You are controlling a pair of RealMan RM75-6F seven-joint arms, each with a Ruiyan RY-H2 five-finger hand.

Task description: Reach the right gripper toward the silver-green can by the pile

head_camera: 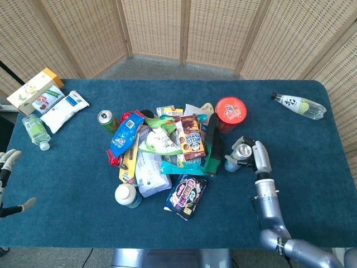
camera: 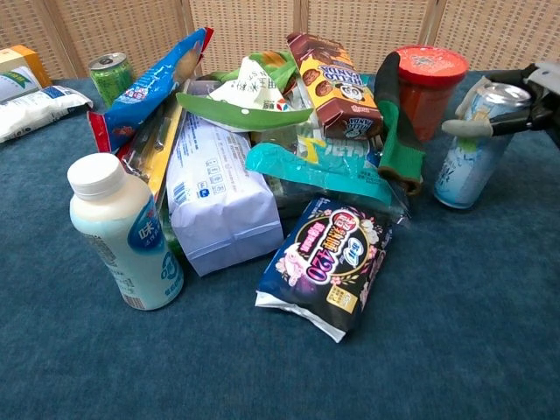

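Observation:
The silver-green can (head_camera: pixel 239 154) (camera: pixel 472 150) stands slightly tilted on the blue table, a little right of the pile (head_camera: pixel 164 151) and in front of the red cup (head_camera: pixel 230 110) (camera: pixel 427 77). My right hand (head_camera: pixel 255 156) (camera: pixel 512 98) holds the can near its top, thumb across its front and fingers behind it. In the chest view most of this hand is cut off by the right edge. My left hand (head_camera: pixel 6 167) hovers at the table's front left edge, fingers apart and holding nothing.
The pile holds snack bags, a chocolate box (camera: pixel 334 80) and a dark green pouch (camera: pixel 398 131). A white milk bottle (camera: pixel 127 232) stands at its front left, a green can (head_camera: pixel 105 118) at its back left. A clear bottle (head_camera: pixel 298 105) lies far right; boxes and packets (head_camera: pixel 47 97) far left.

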